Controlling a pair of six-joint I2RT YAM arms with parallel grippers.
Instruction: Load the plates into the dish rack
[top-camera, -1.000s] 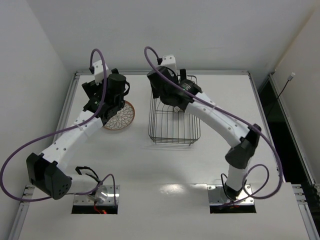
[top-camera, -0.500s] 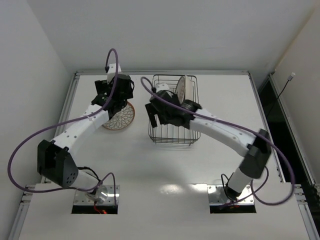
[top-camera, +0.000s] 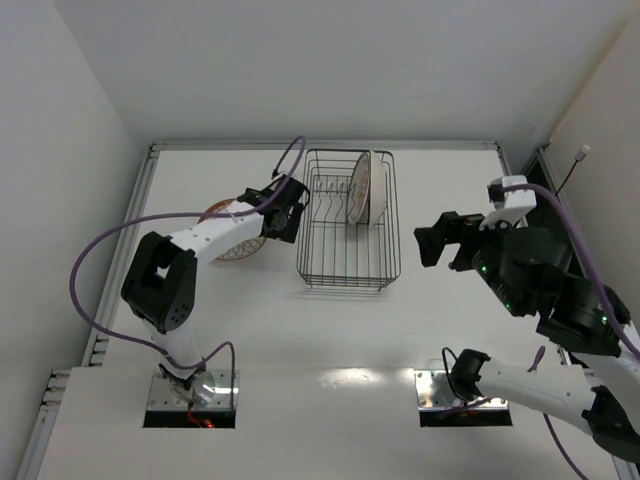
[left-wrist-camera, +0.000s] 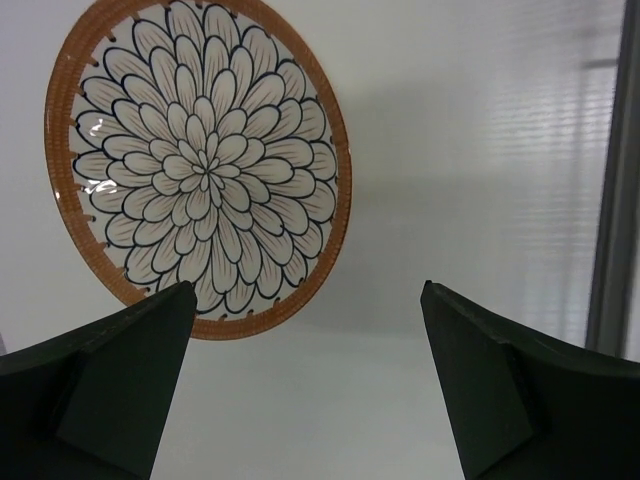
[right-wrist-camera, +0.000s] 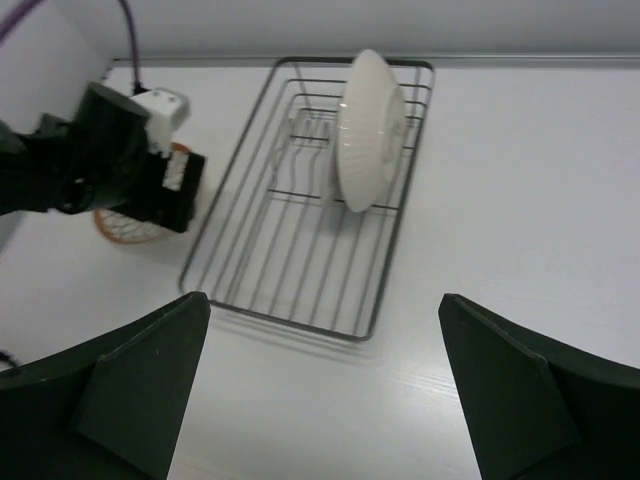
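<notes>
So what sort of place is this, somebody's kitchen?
Probably a robotics lab bench, not a kitchen: a bare white table boxed in by plain walls, a left arm and right arm bolted at its edge, and a dish rack with plates as props.
</notes>
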